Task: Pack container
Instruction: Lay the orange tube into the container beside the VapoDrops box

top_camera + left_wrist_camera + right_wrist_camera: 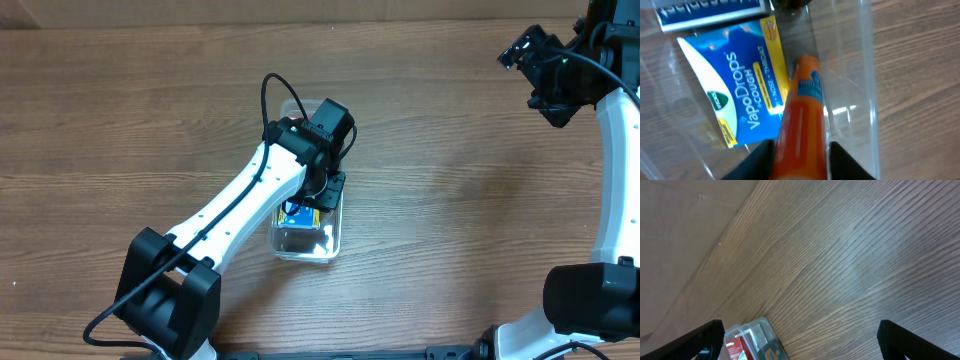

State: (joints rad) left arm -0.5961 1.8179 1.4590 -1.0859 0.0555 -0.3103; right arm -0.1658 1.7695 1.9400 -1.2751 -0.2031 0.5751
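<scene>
Down at the middle of the wooden tabletop (pixel 450 200), the left hand (pixel 801 155) was lowered into the container (pixel 335 243), a clear plastic bin with rounded corners lying lengthwise under the left arm. In the left wrist view its two dark fingers (pixel 760 159) were drawn in narrow, one on each side of an orange tube (pixel 801 107) with a blue label, and they were opening to let go of the tube. The tube lay tilted along the bin's right-hand clear wall (pixel 866 65), its rounded end pointing away from the hand. Just beside it on the floor of the bin lay a blue and yellow VapoDrops box (pixel 735 85), flat with the printed face up and touching the tube along one edge. Beyond that box sat a second blue box (pixel 710 11), only partly in view, its lettering too cut off to read. The right hand (pixel 800 336) hung well apart from the bin at the far right of the tabletop, its fingers (pixel 700 341) spread wide with nothing between them and mostly bare wood below. Near its left finger the end of the same clear bin showed, with something red inside.
</scene>
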